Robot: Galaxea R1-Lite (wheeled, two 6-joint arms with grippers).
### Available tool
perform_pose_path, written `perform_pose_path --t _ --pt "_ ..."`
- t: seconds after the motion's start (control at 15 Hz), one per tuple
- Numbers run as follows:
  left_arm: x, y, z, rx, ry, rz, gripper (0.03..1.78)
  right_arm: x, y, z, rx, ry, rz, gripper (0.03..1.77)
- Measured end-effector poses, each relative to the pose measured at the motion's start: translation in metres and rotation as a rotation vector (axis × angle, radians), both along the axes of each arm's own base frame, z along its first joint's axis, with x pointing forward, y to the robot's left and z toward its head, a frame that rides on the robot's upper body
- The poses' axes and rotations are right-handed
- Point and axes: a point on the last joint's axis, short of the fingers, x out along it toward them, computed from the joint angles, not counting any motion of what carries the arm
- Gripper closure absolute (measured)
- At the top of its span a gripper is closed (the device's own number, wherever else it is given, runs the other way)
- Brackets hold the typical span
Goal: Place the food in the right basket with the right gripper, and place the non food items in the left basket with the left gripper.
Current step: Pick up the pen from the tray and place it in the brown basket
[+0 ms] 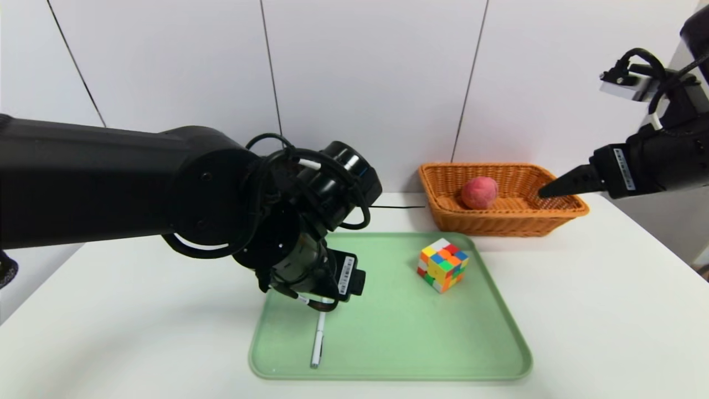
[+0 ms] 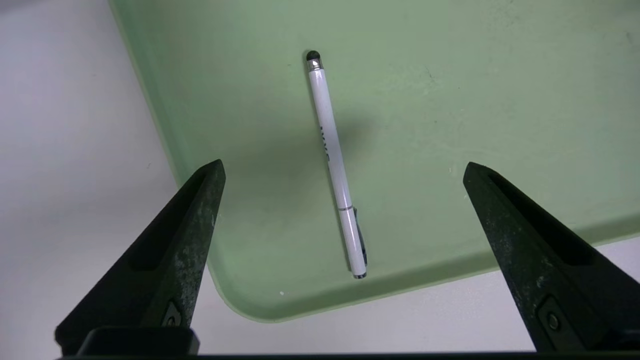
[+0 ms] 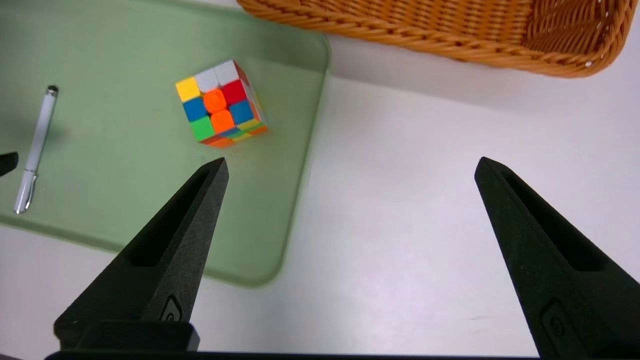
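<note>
White tabletop (image 1: 598, 310) bears a green tray (image 1: 410, 338). Your left gripper (image 2: 344, 161) hovers above the pen (image 2: 334, 145), fingers wide; your right gripper (image 3: 352, 158), also spread, hangs near the orange basket (image 1: 509, 224) holding the fruit (image 1: 479, 193).

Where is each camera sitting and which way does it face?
Head view: on the head, looking forward and down at the tray and orange basket; both arms show.
Left wrist view: on the left wrist, facing the pen between its open fingers.
Right wrist view: on the right wrist, over tray edge and table; its open fingers show.
Head and right wrist views share the cube.
</note>
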Motion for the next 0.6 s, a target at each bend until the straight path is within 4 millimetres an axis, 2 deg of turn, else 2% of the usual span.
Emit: perform_pose_path --t 0.33,0.6 --pt "0.001 -0.001 -0.022 0.069 0.058 -0.02 0.12 -0.001 0.0 0.002 0.002 -0.008 -0.002 0.1" --pt "0.006 -0.006 -0.022 0.055 0.06 -0.02 0.12 -0.003 0.0 0.001 0.001 -0.003 -0.005 0.1"
